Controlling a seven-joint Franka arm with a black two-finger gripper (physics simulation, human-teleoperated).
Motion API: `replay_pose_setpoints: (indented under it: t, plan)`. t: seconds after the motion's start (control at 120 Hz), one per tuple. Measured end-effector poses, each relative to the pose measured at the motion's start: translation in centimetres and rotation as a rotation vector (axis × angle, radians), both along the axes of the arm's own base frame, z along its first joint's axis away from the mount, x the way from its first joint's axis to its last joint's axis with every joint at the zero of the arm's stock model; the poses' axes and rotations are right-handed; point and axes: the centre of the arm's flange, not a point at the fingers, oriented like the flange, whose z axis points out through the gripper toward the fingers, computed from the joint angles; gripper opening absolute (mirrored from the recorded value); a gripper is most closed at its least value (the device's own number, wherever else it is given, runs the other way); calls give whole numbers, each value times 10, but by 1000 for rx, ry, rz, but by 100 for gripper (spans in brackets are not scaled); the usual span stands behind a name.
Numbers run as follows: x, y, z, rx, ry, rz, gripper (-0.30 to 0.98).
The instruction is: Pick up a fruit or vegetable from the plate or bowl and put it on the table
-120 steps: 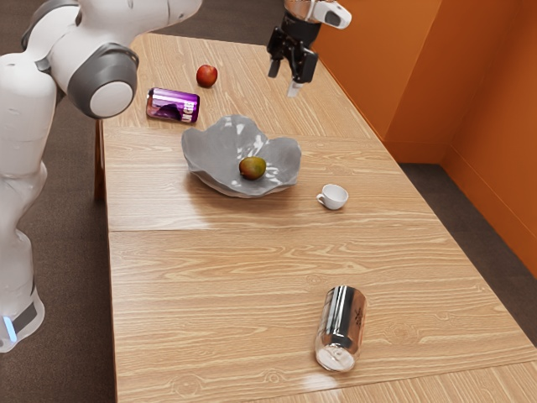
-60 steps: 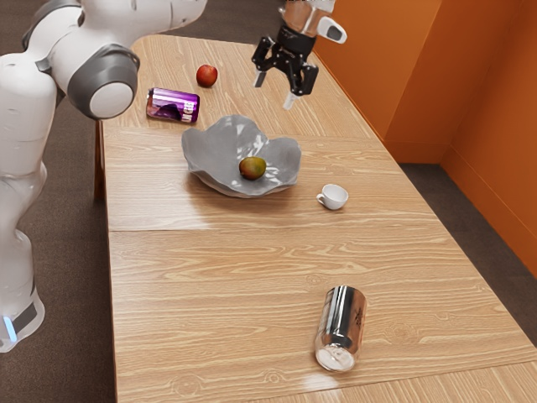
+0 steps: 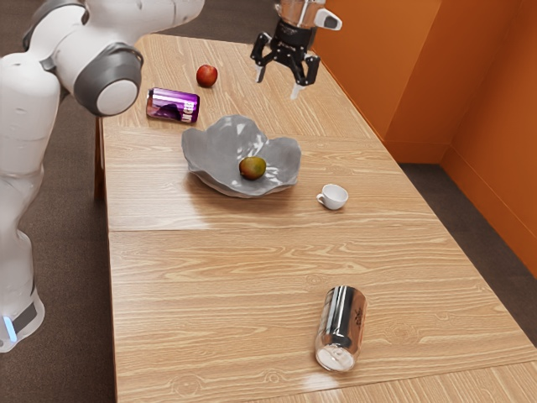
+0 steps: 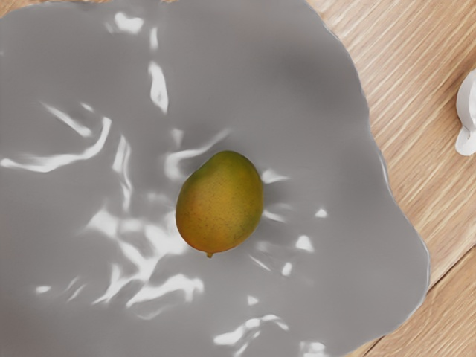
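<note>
Mango [image 3: 252,168] sits near the middle of the wavy grey bowl [image 3: 208,151] on the wooden bench [image 3: 193,277]. The hand [image 3: 278,84] hangs in the air, its two fingers spread apart with nothing between them. A small white cup [image 3: 335,197] stands near the bowl; a purple can [image 3: 173,105] lies near a red fruit [image 3: 206,75].

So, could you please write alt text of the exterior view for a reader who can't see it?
A robot arm holds its open, empty fingers above a wooden table, where a mango lies in a wavy gray bowl. Around the bowl are a red apple, a purple can, a white cup and a silver can.
</note>
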Motion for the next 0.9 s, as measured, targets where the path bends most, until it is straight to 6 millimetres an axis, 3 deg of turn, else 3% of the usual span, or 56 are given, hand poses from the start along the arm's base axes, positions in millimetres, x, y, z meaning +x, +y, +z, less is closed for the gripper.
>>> replay_pose_setpoints:
  t: [0.283,0.383,0.567,0.9]
  plan:
    - [18,12,-41,5,-18,18,69]
    - [22,14,-42,16,-50,-29,69]
    - [34,-12,-60,15,-49,-171,69]
    - [29,-13,-62,57,3,-291,69]
